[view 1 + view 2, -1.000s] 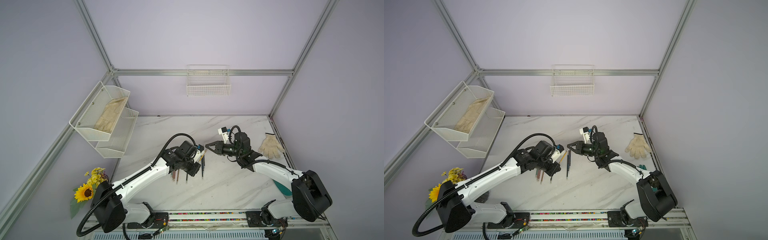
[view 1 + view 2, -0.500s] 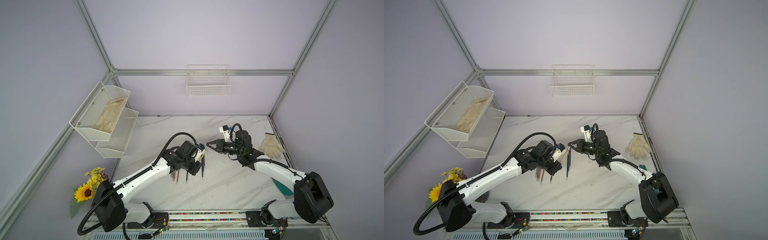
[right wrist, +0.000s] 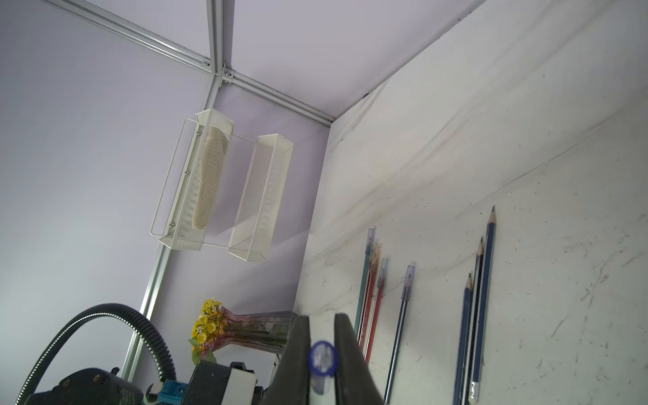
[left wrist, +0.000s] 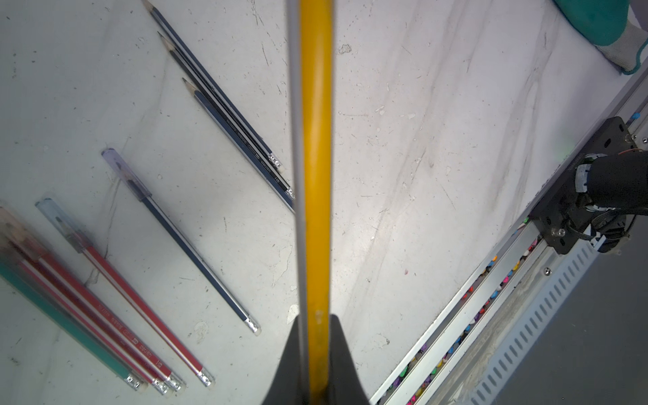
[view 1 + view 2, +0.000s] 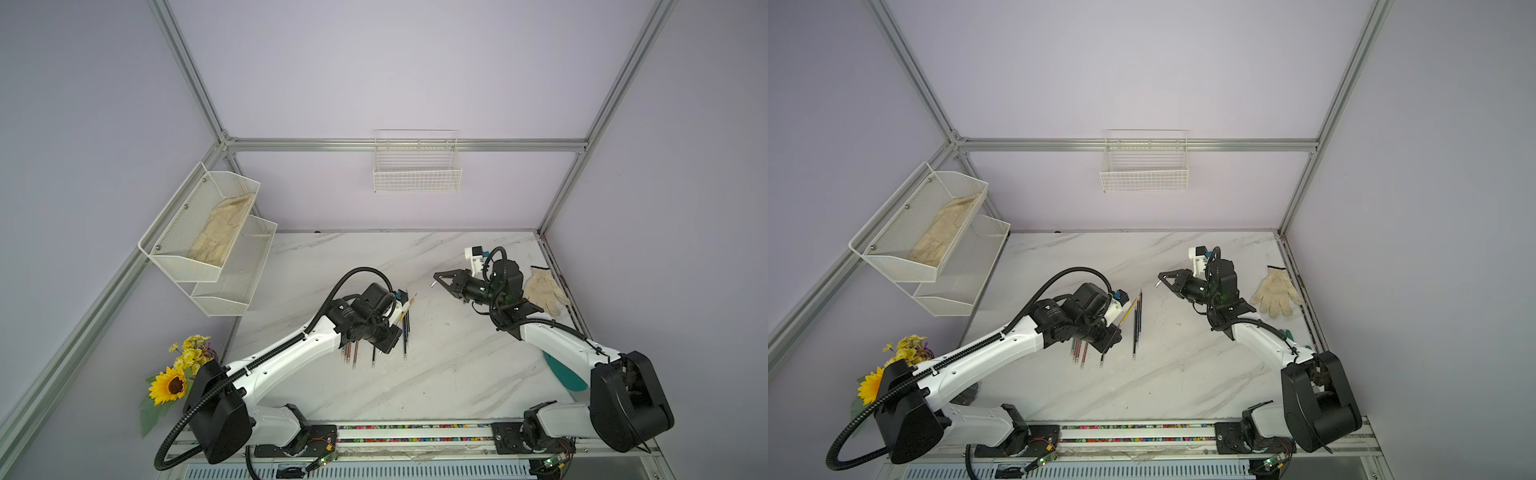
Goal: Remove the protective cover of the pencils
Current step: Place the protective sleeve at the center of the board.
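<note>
My left gripper (image 4: 317, 321) is shut on a yellow pencil (image 4: 317, 175) held above the table; its bare tip (image 5: 414, 295) points toward the right arm. My right gripper (image 3: 322, 319) is shut on a small clear protective cover (image 3: 322, 357) with a bluish rim, held apart from that pencil, as both top views show (image 5: 433, 284) (image 5: 1157, 284). Three bare dark pencils (image 4: 224, 112) lie on the marble. Beside them lie a dark pencil (image 4: 182, 242), red ones (image 4: 115, 291) and a teal one (image 4: 63, 322), with clear covers on their tips.
A white glove (image 5: 544, 289) lies at the table's right edge and a teal object (image 5: 565, 370) sits by the right arm's base. A two-tier mesh rack (image 5: 203, 232) hangs on the left wall, a wire basket (image 5: 417, 166) on the back wall. A flower vase (image 5: 174, 374) stands front left.
My right gripper has drawn away to the right from the left gripper's pencil, carrying the cover, and the gap between them has widened. The left arm has barely moved.
</note>
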